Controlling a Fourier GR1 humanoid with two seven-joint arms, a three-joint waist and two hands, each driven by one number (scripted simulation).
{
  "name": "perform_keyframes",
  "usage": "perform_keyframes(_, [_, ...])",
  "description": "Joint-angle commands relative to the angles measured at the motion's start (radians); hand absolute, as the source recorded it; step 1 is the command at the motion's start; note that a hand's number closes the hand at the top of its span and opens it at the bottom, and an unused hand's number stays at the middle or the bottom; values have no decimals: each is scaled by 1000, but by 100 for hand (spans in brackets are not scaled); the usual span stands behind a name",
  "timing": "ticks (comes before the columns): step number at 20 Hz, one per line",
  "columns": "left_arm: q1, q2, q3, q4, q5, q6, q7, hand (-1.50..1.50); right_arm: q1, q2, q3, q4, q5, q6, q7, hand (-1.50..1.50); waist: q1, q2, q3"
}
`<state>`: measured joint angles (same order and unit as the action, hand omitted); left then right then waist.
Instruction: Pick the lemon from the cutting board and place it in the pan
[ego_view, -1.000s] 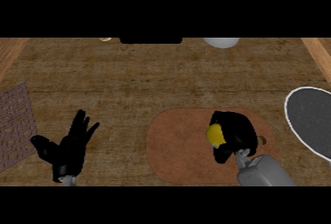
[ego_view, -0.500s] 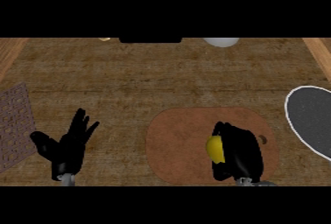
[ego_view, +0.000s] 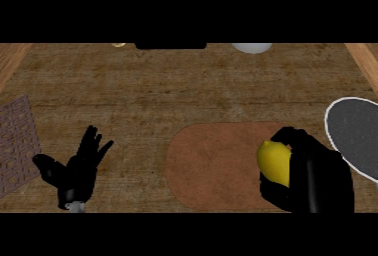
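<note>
You're looking at a bench (ego_view: 184, 85) with a rough, matt wood-grain top in brown, edged by lighter, smoother wooden strips at the far corners. The cutting board (ego_view: 214, 170) reads as smooth reddish-brown wood with no shine. The lemon (ego_view: 273, 161) has a bright yellow skin with a slight sheen. The pan (ego_view: 358, 137) shows a matt dark-grey inside and a pale, smooth rim. At the left edge lies a woven-looking brownish mat (ego_view: 16, 145). Both hands look matt black.
</note>
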<state>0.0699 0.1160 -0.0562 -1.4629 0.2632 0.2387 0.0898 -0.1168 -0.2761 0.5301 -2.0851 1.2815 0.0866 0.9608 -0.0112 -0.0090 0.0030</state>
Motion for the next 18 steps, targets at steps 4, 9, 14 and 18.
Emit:
perform_keyframes(4, [-9,-9,-6,45,-14,-6,27,0,37,-31,-191,-152,-55,55,-1,150,5,8,-3])
perform_keyframes(9, [3,-6,15,39,-4,-35,17,0,-30,28,-311,-6,-119,-24,-81,150,13,9,-3])
perform_keyframes(14, [-42,-4,3,14,-22,-1,84,0,-111,-100,-598,189,-306,-100,-275,150,17,12,-2])
perform_keyframes(18, [-32,5,21,43,-17,-29,49,0,-110,-115,-648,437,-276,-266,-419,150,23,14,-2])
